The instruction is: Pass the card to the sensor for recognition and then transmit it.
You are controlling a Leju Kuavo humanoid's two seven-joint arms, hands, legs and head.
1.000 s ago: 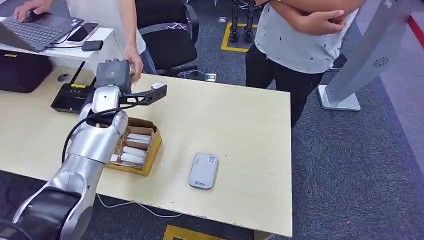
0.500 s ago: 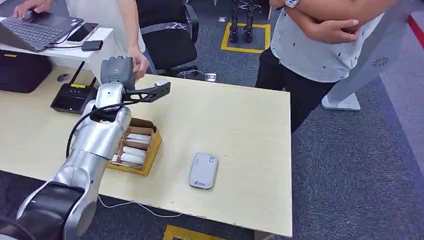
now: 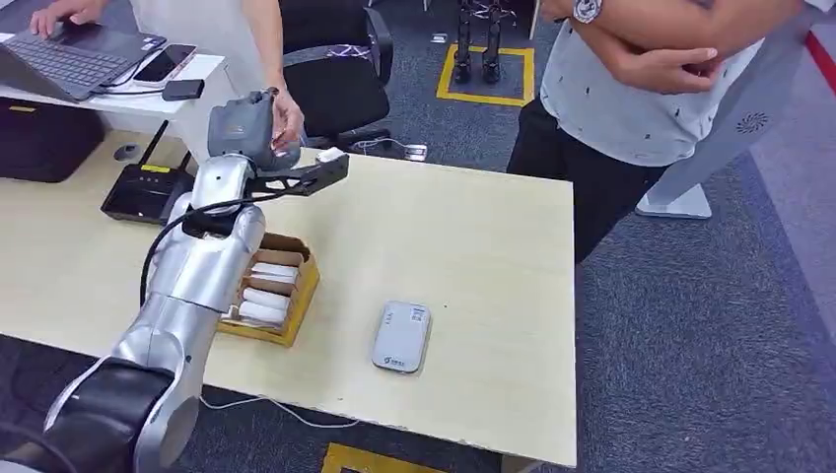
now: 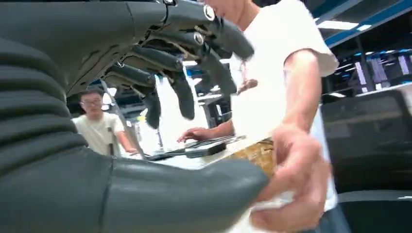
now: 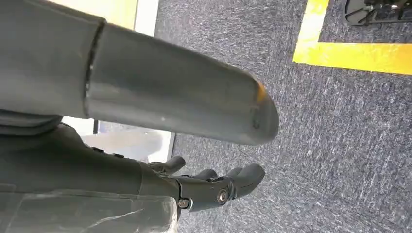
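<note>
The left arm reaches up over the table (image 3: 473, 246) towards 11 o'clock, and the left hand (image 3: 246, 126) hangs above the far edge. A person's hand (image 3: 288, 118) is right against it on the 3 o'clock side. In the left wrist view the dark fingers (image 4: 184, 92) are spread well away from the thick thumb (image 4: 184, 194), with open space between them. The person's blurred hand sits at the thumb tip. A thin pale strip there, which may be the card (image 4: 272, 203), lies between the person's fingertips and the thumb. Whether the left hand grips it, I cannot tell.

The grey-white sensor (image 3: 401, 337) lies flat at about 5 o'clock on the table, well apart from the left hand. A cardboard box (image 3: 301, 286) holding white pieces sits at 8 o'clock, partly under the silver forearm. A black router (image 3: 138, 195) stands at 10 o'clock.

Beyond the table's far left corner a person types on a laptop (image 3: 69, 54), with a phone (image 3: 163, 64) beside it. Another person (image 3: 641, 99) with folded arms stands off the table's 1 o'clock corner.

The right hand (image 5: 209, 187) hangs over grey carpet (image 5: 340, 145), fingers loosely apart and holding nothing.
</note>
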